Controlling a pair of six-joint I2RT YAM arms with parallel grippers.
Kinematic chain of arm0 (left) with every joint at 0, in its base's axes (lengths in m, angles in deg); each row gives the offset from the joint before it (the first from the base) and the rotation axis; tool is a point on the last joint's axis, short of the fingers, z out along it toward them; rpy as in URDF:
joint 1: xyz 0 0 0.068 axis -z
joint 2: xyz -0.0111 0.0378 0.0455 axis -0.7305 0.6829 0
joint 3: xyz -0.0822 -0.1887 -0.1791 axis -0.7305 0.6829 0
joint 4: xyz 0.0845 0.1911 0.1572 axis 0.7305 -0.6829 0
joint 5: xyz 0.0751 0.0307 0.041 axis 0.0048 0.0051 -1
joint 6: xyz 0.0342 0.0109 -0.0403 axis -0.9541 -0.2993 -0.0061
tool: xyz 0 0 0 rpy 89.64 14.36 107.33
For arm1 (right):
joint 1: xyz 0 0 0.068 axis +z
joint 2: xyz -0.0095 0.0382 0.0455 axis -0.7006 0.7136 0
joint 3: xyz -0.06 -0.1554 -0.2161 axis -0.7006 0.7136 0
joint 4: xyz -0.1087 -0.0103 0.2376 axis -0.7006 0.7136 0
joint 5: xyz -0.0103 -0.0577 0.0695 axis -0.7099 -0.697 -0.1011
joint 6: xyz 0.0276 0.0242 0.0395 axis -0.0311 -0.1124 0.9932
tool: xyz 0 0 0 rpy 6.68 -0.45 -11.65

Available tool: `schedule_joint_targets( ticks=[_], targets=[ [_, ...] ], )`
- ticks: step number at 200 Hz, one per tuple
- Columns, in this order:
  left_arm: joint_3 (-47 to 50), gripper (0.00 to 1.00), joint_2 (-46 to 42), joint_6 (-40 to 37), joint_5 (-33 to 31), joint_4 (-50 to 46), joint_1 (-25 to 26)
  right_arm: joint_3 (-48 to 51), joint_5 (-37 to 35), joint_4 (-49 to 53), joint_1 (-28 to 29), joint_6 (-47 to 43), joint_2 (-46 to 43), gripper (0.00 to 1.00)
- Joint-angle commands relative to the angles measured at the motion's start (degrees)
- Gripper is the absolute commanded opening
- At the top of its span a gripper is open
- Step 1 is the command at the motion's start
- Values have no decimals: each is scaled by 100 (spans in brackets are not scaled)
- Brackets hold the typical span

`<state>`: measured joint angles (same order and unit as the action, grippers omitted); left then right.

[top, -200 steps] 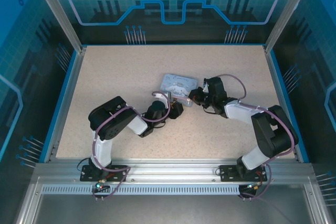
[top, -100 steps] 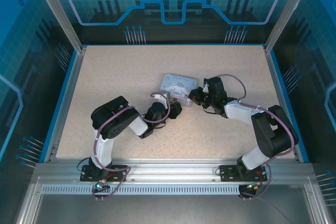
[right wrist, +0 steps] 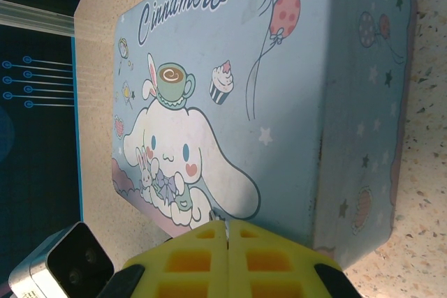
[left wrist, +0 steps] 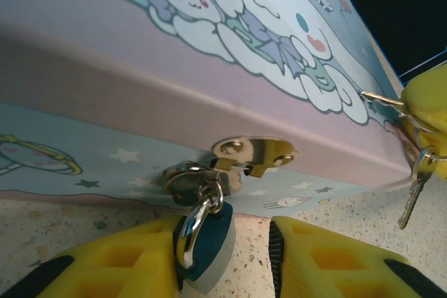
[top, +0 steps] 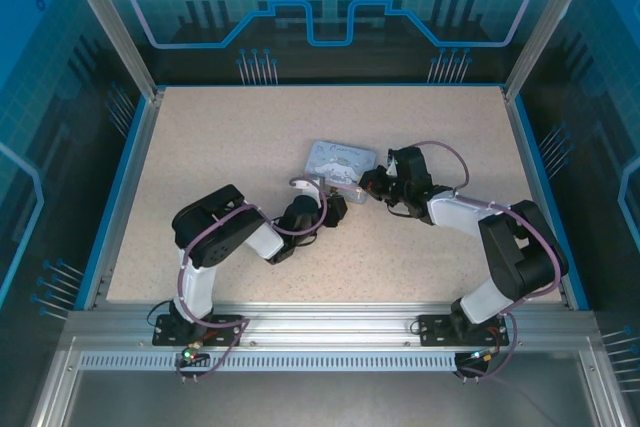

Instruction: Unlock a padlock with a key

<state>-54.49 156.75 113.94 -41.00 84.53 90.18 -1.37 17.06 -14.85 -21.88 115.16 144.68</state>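
Both arms are in tight on the pastel cartoon box (right wrist: pixel 279 102), which sits just past the middle of the speckled worktop (top: pixel 230 147). From the left wrist, the padlock (left wrist: pixel 209 246) is right there: silver shackle hooked through the shiny hasp (left wrist: pixel 255 153) on the box's front wall, blue body hanging down to the worktop. The left hand (left wrist: pixel 234 256) is partly open around it, gripping nothing. One yellow finger (left wrist: pixel 119 263) sits beside the lock body and seems to touch it, though the angle makes that hard to call. There's a clear gap between the lock and the other finger.

Over on the right edge of that same view, the right hand is at the box's corner with the key (left wrist: pixel 380 97). Its thin blade pokes out towards the lid's edge, well apart from the padlock. A second key (left wrist: pixel 411 200) dangles below it, hanging free.

From the right wrist, the right hand (right wrist: pixel 227 239) has its yellow fingers pressed together, pinching the key, with a sliver of metal showing at the seam over the lid's near edge.
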Motion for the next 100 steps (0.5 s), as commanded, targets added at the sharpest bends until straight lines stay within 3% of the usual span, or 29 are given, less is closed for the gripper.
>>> schedule_joint_targets(
  ticks=[1,50,100],
  targets=[
    [-33,36,22,-125,-133,-926,76,-45,-36,226,37,-51,119,0],
    [-119,34,31,-169,-176,-1094,90,-59,-19,222,26,-44,138,0],
    [-124,19,-47,-193,-127,-1093,92,-31,-10,205,26,-52,143,0]
  ],
)
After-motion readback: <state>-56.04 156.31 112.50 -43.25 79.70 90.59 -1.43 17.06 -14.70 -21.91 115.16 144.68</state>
